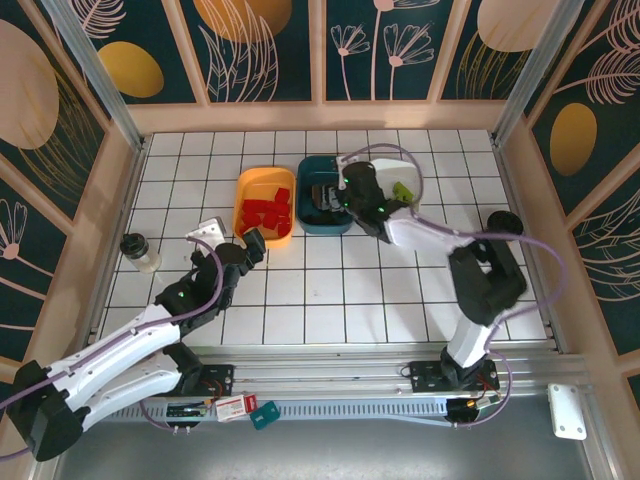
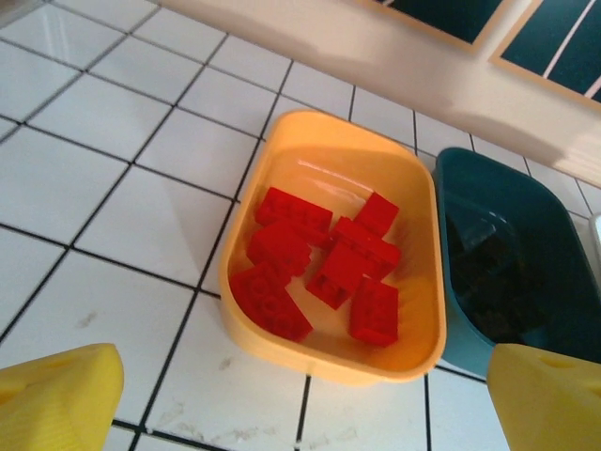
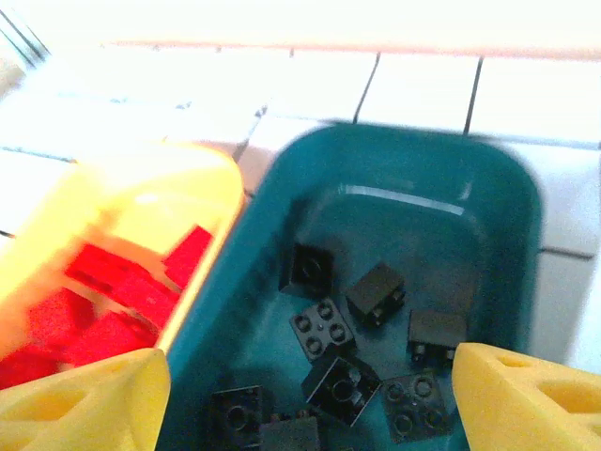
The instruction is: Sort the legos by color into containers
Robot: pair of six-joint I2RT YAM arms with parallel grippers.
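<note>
Several red legos [image 2: 324, 263] lie in the orange tub [image 2: 418, 282], seen from above as the orange tub [image 1: 252, 182]. Beside it the dark teal tub [image 3: 507, 202] holds several black legos [image 3: 352, 338]. My right gripper [image 3: 305, 413] hangs open over the teal tub [image 1: 318, 168], its yellow fingers [image 3: 84, 399] wide apart and empty. My left gripper [image 2: 310, 413] is open above the tiles just in front of the orange tub, nothing between its fingers [image 2: 56, 399]. Lime green legos [image 1: 402, 189] show behind the right arm; the white tub under them is mostly hidden.
A small clear jar [image 1: 140, 252] stands at the left of the tiled table. A metal bracket [image 1: 207, 232] is mounted at the wrist of my left arm. Wooden walls close in the table on three sides. White tiles stretch bare in front of the tubs.
</note>
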